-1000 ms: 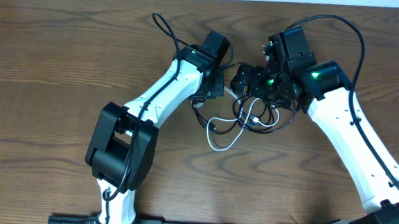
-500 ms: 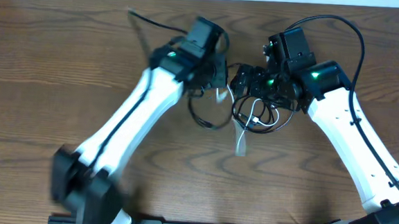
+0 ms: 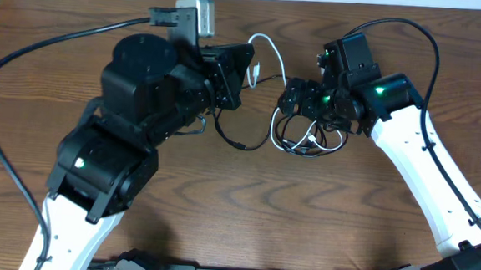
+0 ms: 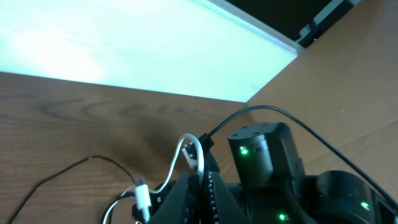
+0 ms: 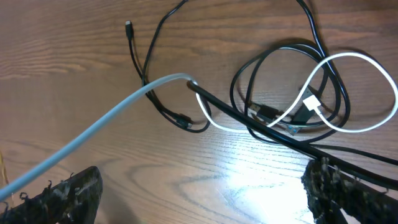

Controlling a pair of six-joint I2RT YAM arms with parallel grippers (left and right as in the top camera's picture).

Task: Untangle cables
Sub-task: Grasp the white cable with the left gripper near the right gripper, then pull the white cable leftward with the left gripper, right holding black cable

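Note:
My left gripper [image 3: 250, 69] is raised well above the table and shut on the white cable [image 3: 269, 49], which arcs over the fingers and runs down into the tangle [image 3: 307, 141]. In the left wrist view the white cable [image 4: 185, 148] is pinched between the fingers [image 4: 186, 196], with its white plug [image 4: 143, 199] hanging below. My right gripper [image 3: 293, 100] hovers open over the heap. From the right wrist, the white cable [image 5: 93, 134] curves loosely to the lower left, and its other end loops through the black cables [image 5: 273, 68]. My right gripper [image 5: 205, 199] holds nothing.
One black cable [image 3: 230, 139] trails left of the heap, its plug end [image 5: 128, 26] lying loose on the wooden table [image 3: 344, 225]. The left arm's thick black cord [image 3: 28, 51] sweeps over the left side. A white wall edge [image 4: 267, 40] borders the far end.
The left arm has lifted up and back toward the camera, drawing the white cable out of the heap. The white loop on the table is smaller. The right arm has stayed still.

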